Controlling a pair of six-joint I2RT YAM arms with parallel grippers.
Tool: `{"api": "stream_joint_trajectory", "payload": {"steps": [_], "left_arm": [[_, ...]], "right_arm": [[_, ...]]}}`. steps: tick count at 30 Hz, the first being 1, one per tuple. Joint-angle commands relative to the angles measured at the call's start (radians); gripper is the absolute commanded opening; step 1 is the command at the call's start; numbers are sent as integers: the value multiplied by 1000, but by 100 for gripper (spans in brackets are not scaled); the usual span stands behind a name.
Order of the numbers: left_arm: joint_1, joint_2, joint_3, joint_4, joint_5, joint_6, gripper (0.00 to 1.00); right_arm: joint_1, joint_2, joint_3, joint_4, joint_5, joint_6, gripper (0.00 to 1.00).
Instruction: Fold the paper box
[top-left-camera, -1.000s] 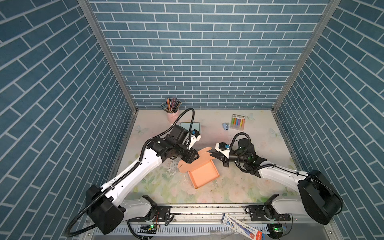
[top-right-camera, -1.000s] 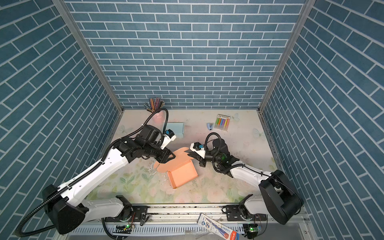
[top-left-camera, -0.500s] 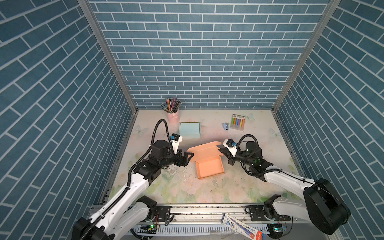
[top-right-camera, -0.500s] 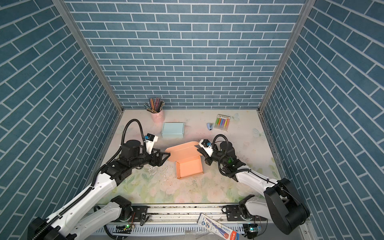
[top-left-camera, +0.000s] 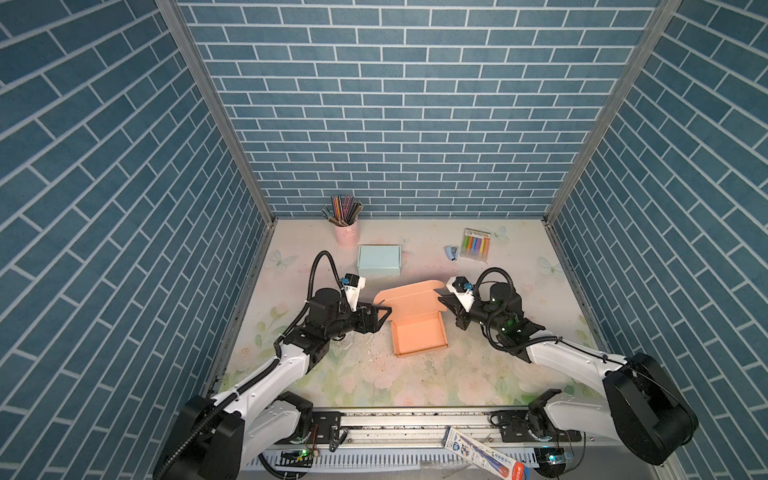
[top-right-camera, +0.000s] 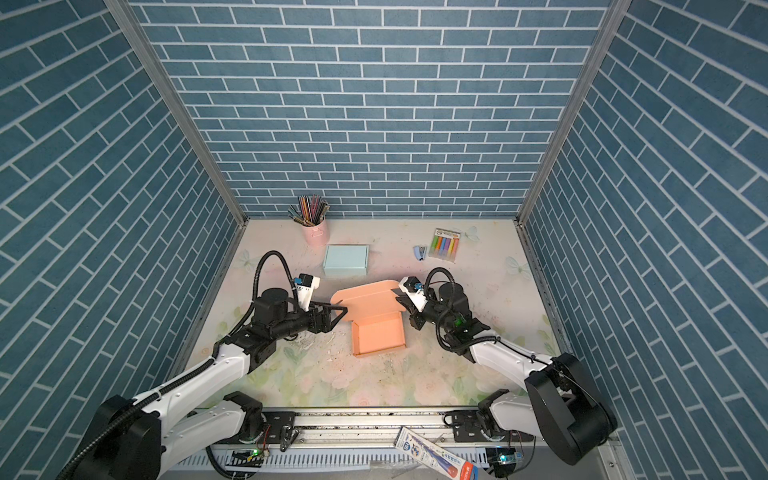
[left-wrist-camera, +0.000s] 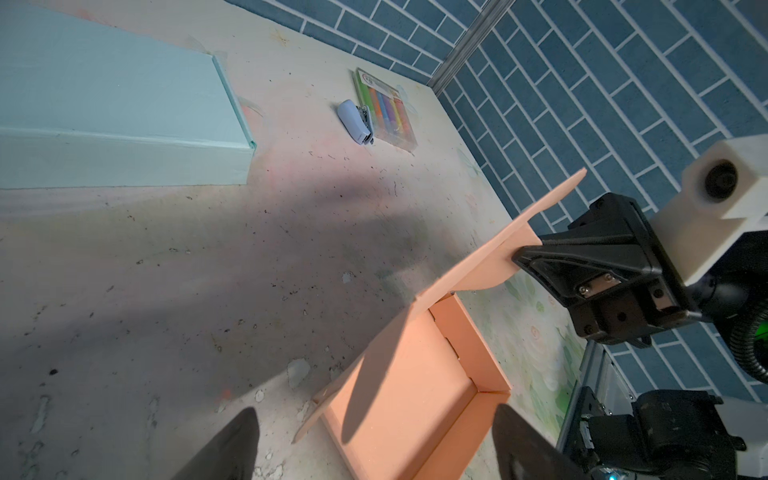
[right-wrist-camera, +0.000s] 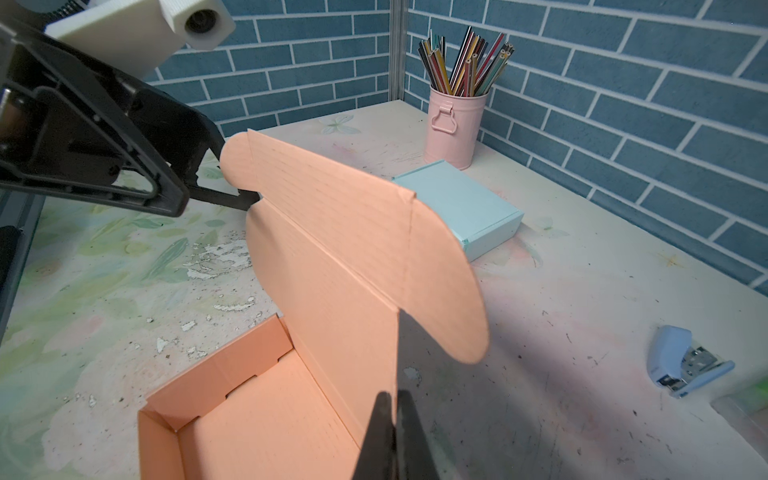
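In both top views the tips of the right gripper (top-left-camera: 443, 301) are half lost against the raised lid (top-left-camera: 409, 296) of the orange paper box (top-left-camera: 419, 334), and whether the left gripper (top-left-camera: 385, 319) touches the lid's left edge is hard to make out. The box sits near the middle of a worn floral table (top-left-camera: 374, 386), closed in on three sides by blue brick walls (top-left-camera: 407, 104). A pale blue box (top-left-camera: 379, 260), a pink cup (top-left-camera: 346, 235) of pencils, a stapler (top-left-camera: 452, 252) and a marker pack (top-left-camera: 476, 244) lie toward the back wall. The left gripper's jaws stand wide apart just beside the lid's left edge, and the right gripper meets its right edge. The left wrist view cuts off its own fingers (left-wrist-camera: 232, 444) at the frame edge. They are spread, with the paper box (left-wrist-camera: 407, 399) ahead and between them on the scuffed, speckled table. Beyond, the right gripper (left-wrist-camera: 524, 259) pinches the lid's rounded flap, and the lid tilts up over the open box. In the right wrist view only the dark fingertips (right-wrist-camera: 384, 432) show, pressed together on the lid's side edge. Across the lid, one finger of the open left gripper slips behind the far flap, so contact there cannot be judged.
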Motion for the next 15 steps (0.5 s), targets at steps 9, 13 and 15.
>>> {"api": "stream_joint_trajectory", "payload": {"steps": [9, 13, 15], "left_arm": [[-21, 58, -23, 106, -28, 32, 69], [-34, 73, -11, 77, -51, 52, 61], [-41, 83, -4, 62, -63, 62, 57]], "right_arm": [[-1, 10, 13, 11, 10, 32, 0], [0, 10, 16, 11, 10, 33, 0], [-1, 10, 18, 8, 12, 32, 0]]}}
